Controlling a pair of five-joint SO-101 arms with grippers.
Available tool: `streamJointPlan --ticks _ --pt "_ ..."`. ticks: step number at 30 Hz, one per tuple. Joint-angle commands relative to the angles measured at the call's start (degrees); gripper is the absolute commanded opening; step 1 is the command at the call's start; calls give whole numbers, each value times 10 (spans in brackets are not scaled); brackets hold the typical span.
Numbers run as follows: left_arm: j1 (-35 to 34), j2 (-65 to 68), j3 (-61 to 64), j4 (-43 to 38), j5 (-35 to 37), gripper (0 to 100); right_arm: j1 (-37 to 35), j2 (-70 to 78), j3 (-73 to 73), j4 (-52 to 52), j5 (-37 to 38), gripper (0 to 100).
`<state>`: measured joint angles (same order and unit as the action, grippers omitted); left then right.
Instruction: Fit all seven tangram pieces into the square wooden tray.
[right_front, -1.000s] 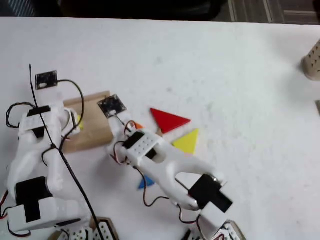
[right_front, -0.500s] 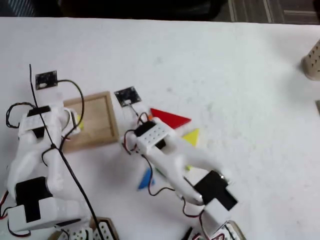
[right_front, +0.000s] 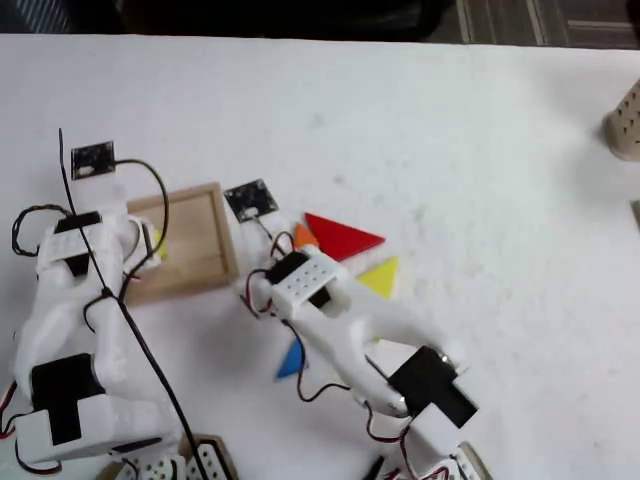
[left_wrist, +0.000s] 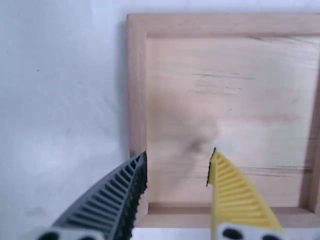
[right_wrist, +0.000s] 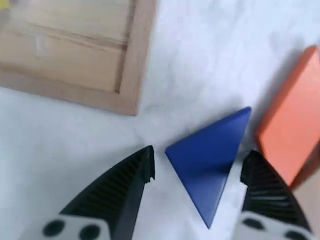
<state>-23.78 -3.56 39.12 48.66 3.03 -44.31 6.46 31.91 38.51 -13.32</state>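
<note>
The square wooden tray (right_front: 200, 225) lies left of centre, and its floor (left_wrist: 220, 90) is bare. My left gripper (left_wrist: 177, 156) hovers open over one corner of the tray, one finger grey and the other yellow. My right gripper (right_wrist: 199, 159) is open and straddles a blue triangle (right_wrist: 212, 160) on the table, just off the tray's corner (right_wrist: 132, 95). An orange piece (right_wrist: 295, 135) lies right beside the blue triangle. In the high view the right arm (right_front: 300, 280) sits just right of the tray, near the orange piece (right_front: 304, 236), the red triangle (right_front: 345, 238) and the yellow triangle (right_front: 380, 277).
Another blue piece (right_front: 292, 358) peeks out from under the right arm near the table's front. A pale perforated object (right_front: 625, 125) stands at the far right edge. White tabletop stretches open behind and to the right of the pieces.
The right arm swung rightward off the tray's right side and now sits just beside it. The tray's right rim and more of the orange piece came into view. The left arm kept still.
</note>
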Motion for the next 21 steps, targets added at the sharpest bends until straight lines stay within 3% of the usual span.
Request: streamJointPlan --ticks 1,6,13,21 --pt "5 -3 -24 -16 1 229 5 -22 -7 -23 -27 279" --pt "5 -3 -24 -16 1 229 7 15 -11 -33 -34 272" --pt "5 -3 -24 -16 1 229 26 48 -22 -13 -34 132" --pt "6 -3 -24 -16 0 229 30 44 -18 4 -34 130"
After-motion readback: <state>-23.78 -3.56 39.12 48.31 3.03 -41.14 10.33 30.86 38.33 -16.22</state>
